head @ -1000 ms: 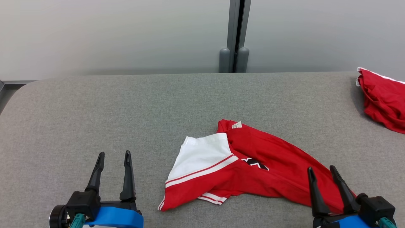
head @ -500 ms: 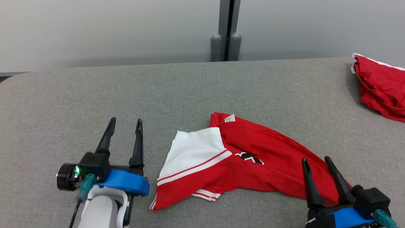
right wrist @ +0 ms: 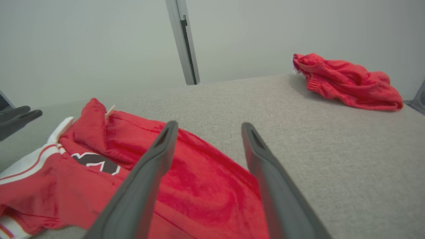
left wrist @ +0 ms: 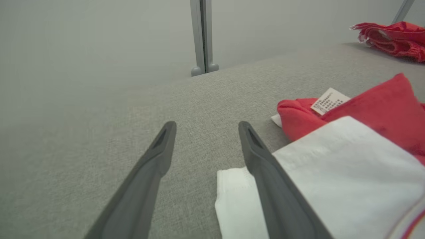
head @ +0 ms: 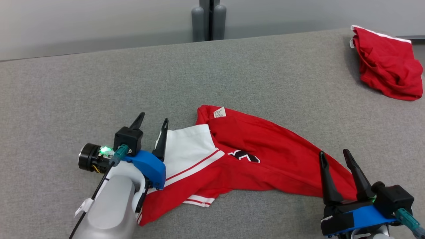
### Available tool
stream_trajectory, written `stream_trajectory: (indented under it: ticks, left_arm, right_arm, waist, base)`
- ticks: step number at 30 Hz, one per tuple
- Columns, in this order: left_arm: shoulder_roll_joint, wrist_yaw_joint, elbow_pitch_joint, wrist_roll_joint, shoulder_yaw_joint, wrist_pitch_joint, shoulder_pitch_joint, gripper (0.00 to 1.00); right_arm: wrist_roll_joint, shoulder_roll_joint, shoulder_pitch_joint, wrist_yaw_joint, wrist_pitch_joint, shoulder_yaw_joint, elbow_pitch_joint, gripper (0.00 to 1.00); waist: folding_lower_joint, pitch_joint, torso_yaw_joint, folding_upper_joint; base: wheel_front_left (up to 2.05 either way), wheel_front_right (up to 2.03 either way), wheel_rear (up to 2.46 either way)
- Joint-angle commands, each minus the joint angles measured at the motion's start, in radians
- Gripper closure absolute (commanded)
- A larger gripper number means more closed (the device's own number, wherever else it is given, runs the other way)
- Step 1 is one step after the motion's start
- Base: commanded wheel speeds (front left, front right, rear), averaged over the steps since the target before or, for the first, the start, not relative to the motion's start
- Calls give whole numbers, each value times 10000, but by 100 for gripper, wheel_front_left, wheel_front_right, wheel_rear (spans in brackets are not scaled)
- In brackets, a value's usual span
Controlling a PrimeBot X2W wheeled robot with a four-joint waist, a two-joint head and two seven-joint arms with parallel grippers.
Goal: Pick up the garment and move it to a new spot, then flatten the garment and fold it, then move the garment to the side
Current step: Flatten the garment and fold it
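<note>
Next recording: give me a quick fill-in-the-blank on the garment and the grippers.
The garment on the grey table is mostly ____ with a white part.
The fingers of the left gripper stand ____ at that white part's edge.
The right gripper holds ____.
Another red cloth lies at the table's far ____ corner.
Missing: red; open; nothing; right.

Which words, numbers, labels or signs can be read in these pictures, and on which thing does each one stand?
Care label at a turned-over edge of the red and white garment: lines of small print, too small to read.
Black and white emblem on its red part: a zigzag shape, no letters to make out.
Second red garment at the far right: no text to be seen.
</note>
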Motion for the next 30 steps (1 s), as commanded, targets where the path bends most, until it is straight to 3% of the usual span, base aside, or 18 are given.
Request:
stream_trajectory:
  ticks: [1, 8, 16, 17, 19, 30]
  left_arm:
    - [35, -72, 352, -113, -182, 28, -219, 0]
    - [78, -50, 1977, -658, -1161, 152, -587, 0]
    - [-25, -54, 2789, -1553, -2544, 460, -633, 0]
    - [12, -54, 2850, -1673, -2701, 492, -675, 17]
    - [51, -54, 2969, -1877, -2939, 503, -744, 100]
    - [537, -54, 2946, -2641, -3307, -13, -2242, 100]
  right_arm:
    - [0, 1, -161, 2, -48, -41, -18, 0]
    - [-35, 9, -233, 2, -49, -71, 41, 0]
    - [-83, 12, -285, 2, -49, -41, 84, 0]
    - [-85, 12, -304, 2, -49, -20, 87, 0]
    - [-105, 12, -326, 2, -50, 27, 73, 0]
    - [-25, -55, -341, 2, -48, -42, -16, 0]
  waist:
    - [-2, 49, -50, -2]
    - [-2, 133, -195, -2]
    - [-2, 130, -240, -2]
    - [-2, 143, -260, -2]
    - [-2, 158, -305, -2]
    - [-2, 225, -608, -2]
  base:
    - [0, 0, 0]
    - [0, 0, 0]
    - [0, 0, 0]
    - [0, 0, 0]
    - [0, 0, 0]
    - [0, 0, 0]
